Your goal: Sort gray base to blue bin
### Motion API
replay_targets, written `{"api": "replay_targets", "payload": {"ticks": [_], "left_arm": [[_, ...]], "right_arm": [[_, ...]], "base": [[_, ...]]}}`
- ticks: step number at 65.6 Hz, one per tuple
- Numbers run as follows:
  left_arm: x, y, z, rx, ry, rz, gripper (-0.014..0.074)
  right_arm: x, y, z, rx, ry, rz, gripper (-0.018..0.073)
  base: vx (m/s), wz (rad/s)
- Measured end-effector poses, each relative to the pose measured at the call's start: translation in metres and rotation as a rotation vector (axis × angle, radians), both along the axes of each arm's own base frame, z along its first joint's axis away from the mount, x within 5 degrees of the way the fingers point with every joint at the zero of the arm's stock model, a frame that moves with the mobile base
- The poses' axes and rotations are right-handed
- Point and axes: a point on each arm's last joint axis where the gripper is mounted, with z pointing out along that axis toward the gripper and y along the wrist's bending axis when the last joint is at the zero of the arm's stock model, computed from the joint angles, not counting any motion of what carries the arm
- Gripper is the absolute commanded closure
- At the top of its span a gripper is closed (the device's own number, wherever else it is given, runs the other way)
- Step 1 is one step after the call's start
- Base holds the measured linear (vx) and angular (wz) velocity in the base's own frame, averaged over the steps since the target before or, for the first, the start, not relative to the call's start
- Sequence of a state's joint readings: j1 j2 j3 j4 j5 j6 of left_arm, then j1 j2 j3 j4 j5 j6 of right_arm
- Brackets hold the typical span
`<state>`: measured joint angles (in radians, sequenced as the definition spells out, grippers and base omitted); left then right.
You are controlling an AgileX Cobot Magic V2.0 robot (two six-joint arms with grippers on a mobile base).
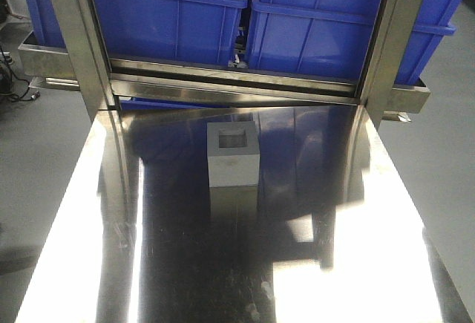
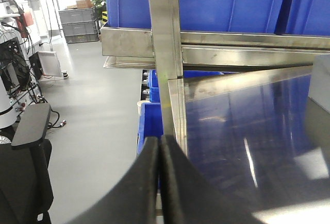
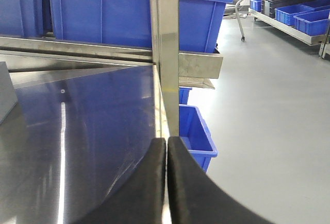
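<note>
The gray base (image 1: 232, 156) stands on the shiny steel table (image 1: 148, 249), back centre, its square recess facing up. One edge of it shows at the right border of the left wrist view (image 2: 320, 80) and at the left border of the right wrist view (image 3: 5, 92). Two large blue crates sit on the rack behind: the left crate (image 1: 171, 22) holds red netting, the right crate (image 1: 334, 30) hides its inside. Which is the blue bin I cannot tell. My left gripper (image 2: 160, 139) is shut and empty over the table's left edge. My right gripper (image 3: 166, 139) is shut and empty over the right edge.
Two steel uprights (image 1: 74, 41) (image 1: 387, 41) and a crossbar (image 1: 237, 85) frame the table's far end. Smaller blue bins sit below table level on the left (image 2: 148, 118) and right (image 3: 195, 128). Grey floor lies on both sides; a black stand (image 2: 28, 131) is at the left.
</note>
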<state>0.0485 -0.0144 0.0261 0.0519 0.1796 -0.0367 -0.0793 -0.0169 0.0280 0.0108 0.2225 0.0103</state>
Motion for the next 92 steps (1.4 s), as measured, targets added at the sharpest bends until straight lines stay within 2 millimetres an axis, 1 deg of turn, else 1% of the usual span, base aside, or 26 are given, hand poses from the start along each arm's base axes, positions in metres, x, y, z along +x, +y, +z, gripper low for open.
{"api": "replay_targets", "payload": {"ticks": [10, 15, 21, 28, 32, 33, 36, 43, 53, 59, 64, 81, 86, 92], "left_arm": [[0.000, 0.000, 0.004, 0.002, -0.044, -0.002, 0.0603], [0.001, -0.001, 0.012, 0.007, -0.129, -0.007, 0.0603], [-0.001, -0.001, 0.025, 0.002, -0.256, -0.013, 0.0603], [-0.005, -0.001, 0.045, -0.008, -0.293, -0.012, 0.0603], [-0.007, -0.001, 0.058, -0.012, -0.278, -0.009, 0.0603], [-0.008, -0.001, 0.064, -0.012, -0.268, -0.007, 0.0603], [-0.008, -0.001, 0.072, -0.015, -0.220, -0.003, 0.0603], [-0.003, 0.000, 0.094, -0.016, -0.102, 0.005, 0.0603], [0.011, 0.001, 0.115, -0.022, 0.050, 0.014, 0.0603], [0.019, 0.002, 0.121, -0.026, 0.119, 0.017, 0.0603], [0.023, 0.002, 0.122, -0.027, 0.150, 0.018, 0.0603], [0.025, 0.002, 0.122, -0.028, 0.162, 0.018, 0.0591], [0.025, 0.002, 0.122, -0.028, 0.162, 0.018, 0.0559], [0.025, 0.002, 0.122, -0.028, 0.162, 0.018, 0.0470]], "right_arm": [[0.000, 0.000, 0.000, 0.000, 0.000, 0.000, 0.0564], [0.000, 0.000, 0.000, 0.000, 0.000, 0.000, 0.0564], [0.000, 0.000, 0.000, 0.000, 0.000, 0.000, 0.0564], [0.000, 0.000, 0.000, 0.000, 0.000, 0.000, 0.0564], [0.000, 0.000, 0.000, 0.000, 0.000, 0.000, 0.0564], [0.000, 0.000, 0.000, 0.000, 0.000, 0.000, 0.0564], [0.000, 0.000, 0.000, 0.000, 0.000, 0.000, 0.0564], [0.000, 0.000, 0.000, 0.000, 0.000, 0.000, 0.0564], [0.000, 0.000, 0.000, 0.000, 0.000, 0.000, 0.0564], [0.000, 0.000, 0.000, 0.000, 0.000, 0.000, 0.0564], [0.000, 0.000, 0.000, 0.000, 0.000, 0.000, 0.0564], [0.000, 0.000, 0.000, 0.000, 0.000, 0.000, 0.0564], [0.000, 0.000, 0.000, 0.000, 0.000, 0.000, 0.0564], [0.000, 0.000, 0.000, 0.000, 0.000, 0.000, 0.0564]], "base": [[0.00, 0.00], [0.00, 0.00], [0.00, 0.00], [0.00, 0.00], [0.00, 0.00], [0.00, 0.00], [0.00, 0.00], [0.00, 0.00], [0.00, 0.00], [0.00, 0.00], [0.00, 0.00], [0.00, 0.00], [0.00, 0.00], [0.00, 0.00]]}}
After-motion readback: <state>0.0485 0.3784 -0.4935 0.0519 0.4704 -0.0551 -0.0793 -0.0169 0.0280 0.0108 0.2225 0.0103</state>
